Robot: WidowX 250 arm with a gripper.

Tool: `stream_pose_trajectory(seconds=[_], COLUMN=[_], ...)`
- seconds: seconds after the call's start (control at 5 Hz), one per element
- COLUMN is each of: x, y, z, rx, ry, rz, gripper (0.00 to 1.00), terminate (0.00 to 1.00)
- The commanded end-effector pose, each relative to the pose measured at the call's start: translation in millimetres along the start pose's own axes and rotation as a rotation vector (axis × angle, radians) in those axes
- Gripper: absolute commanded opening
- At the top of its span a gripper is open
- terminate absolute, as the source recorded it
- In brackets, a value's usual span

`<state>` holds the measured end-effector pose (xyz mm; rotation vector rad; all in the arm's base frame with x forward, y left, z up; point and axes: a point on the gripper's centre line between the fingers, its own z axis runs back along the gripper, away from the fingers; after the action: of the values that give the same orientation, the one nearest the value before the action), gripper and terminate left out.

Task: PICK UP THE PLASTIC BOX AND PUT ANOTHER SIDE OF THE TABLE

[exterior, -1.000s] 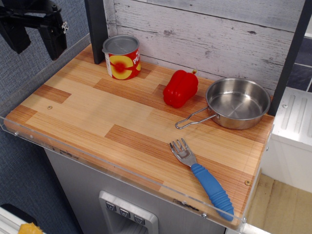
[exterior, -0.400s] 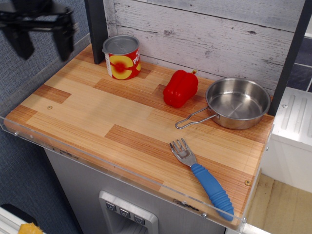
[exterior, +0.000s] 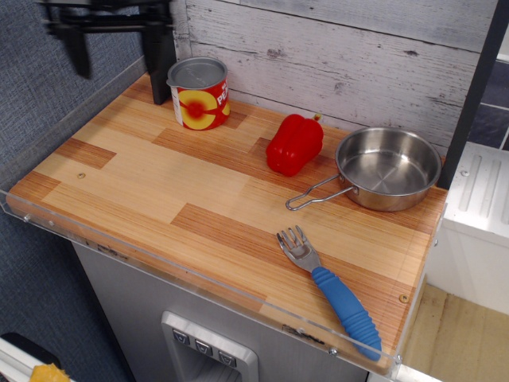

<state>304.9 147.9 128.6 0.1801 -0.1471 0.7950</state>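
We see the table (exterior: 143, 183), its plastic box (exterior: 199, 93) upright at the far left corner, untouched. The tool (exterior: 118, 49), fingers spread wide and empty, has swung rightward since a second ago, nearing the box; we judge the grasp imminent.

The plastic box (exterior: 199, 93) is a short round can with a red label, a yellow circle with lettering on its side and a flat grey lid. It stands upright at the back of the surface (exterior: 159, 187), a wooden top of light and darker brown planks, just right of and below the blurred tool (exterior: 118, 40).
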Motion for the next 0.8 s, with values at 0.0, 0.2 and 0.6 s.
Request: stream_pose_trajectory(seconds=[0.0,0.2,0.6], x=[30,43,71], y=[-16,-14,-16], z=[10,2,-17], rx=[-0.001,-0.025,-0.046], ry=[-0.153,-0.221,-0.258], rz=[0.396,0.491,0.612], gripper=[1.0,1.0,1.0], terminate=[0.0,0.0,0.0])
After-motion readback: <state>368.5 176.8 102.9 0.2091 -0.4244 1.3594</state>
